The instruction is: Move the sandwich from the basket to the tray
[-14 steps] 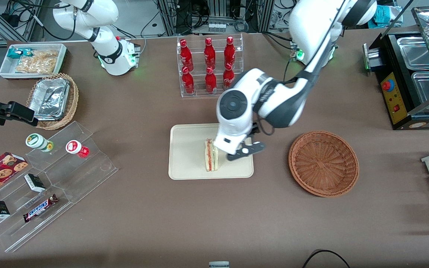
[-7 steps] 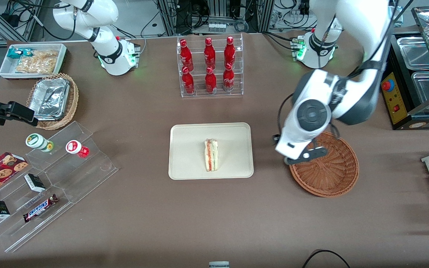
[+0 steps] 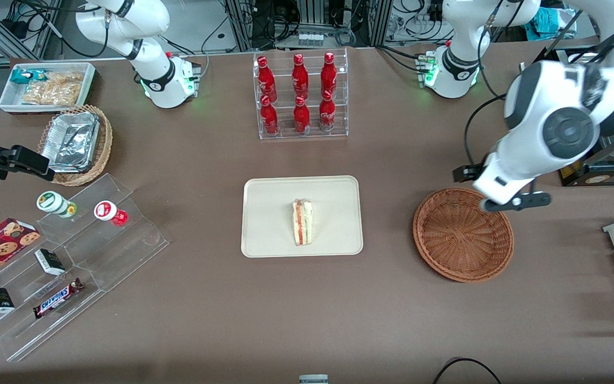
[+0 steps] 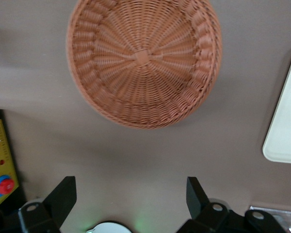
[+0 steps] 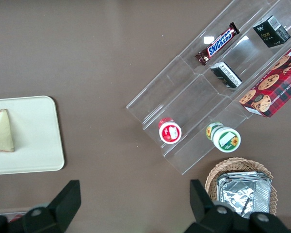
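Front view shows the small triangular sandwich (image 3: 303,222) of pale bread with red and green filling standing on the flat cream rectangular tray (image 3: 269,234), well apart from the left arm's gripper (image 3: 515,201). That gripper hangs above the rim of the round reddish-brown woven wicker basket (image 3: 462,234), at the edge farther from the front camera. In the left wrist view its two black fingers (image 4: 63,196) are spread wide with nothing between them, the empty basket (image 4: 143,60) lying ahead of them on the brown desk (image 3: 307,309). The placing looks finished. The remaining risk, as a judgement, is the upright wedge tipping over by itself, or a low arm path snagging the basket rim and dragging it.
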You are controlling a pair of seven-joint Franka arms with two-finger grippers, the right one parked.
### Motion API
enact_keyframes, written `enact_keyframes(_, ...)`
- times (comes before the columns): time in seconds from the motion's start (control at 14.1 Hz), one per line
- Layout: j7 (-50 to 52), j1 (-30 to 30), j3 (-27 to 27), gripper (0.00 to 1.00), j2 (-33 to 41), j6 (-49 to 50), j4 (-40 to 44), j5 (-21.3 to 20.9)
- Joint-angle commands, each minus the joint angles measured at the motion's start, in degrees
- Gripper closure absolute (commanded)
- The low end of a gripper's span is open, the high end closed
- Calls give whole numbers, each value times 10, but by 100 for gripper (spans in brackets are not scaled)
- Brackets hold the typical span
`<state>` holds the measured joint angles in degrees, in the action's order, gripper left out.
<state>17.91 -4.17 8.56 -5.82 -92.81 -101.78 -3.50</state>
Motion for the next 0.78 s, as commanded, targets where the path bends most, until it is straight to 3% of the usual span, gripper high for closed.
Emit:
enact_keyframes(0.0, -53, 33, 6, 0, 49, 46, 4, 21)
enact_keyframes(0.14, -105, 59, 6, 0, 57, 88, 41, 38)
enact_keyframes(0.42, -153, 61, -27, 0, 56, 91, 104, 32)
enact_keyframes(0.71, -159, 60, -62, 0, 63, 90, 113, 38)
